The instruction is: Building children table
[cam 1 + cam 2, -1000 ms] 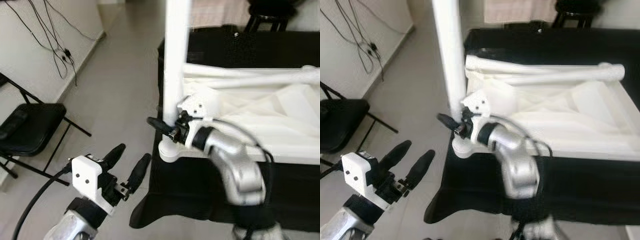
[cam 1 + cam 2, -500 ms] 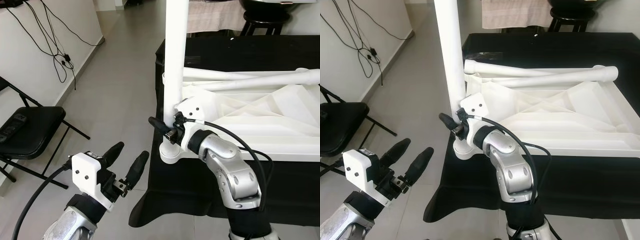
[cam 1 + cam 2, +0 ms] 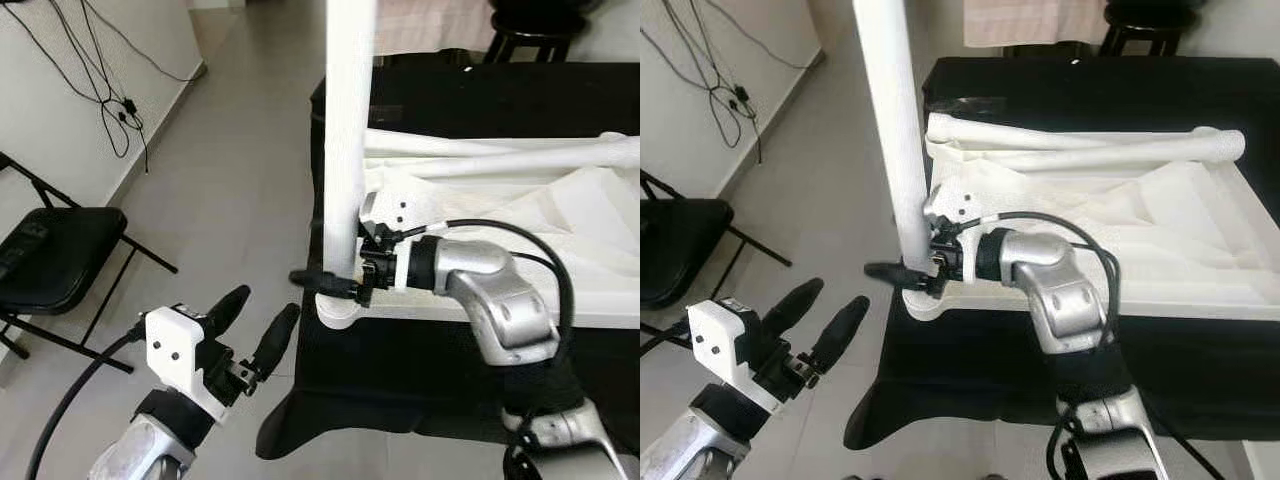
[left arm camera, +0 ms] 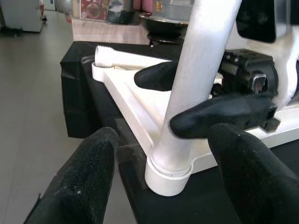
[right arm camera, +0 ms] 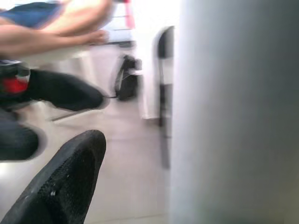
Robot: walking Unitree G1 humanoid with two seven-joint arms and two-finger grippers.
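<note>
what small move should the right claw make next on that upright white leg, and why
Probably keep turning the upright white plastic table leg into its round corner socket. The right claw is open around the leg just above the socket on the overturned white tabletop, while the left claw hovers open beside it.

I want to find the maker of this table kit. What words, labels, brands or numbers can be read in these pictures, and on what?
None can be read.
The white table leg and upturned tabletop carry no print.
The red thing on the far shelf in the left wrist view is too blurred to read.
</note>
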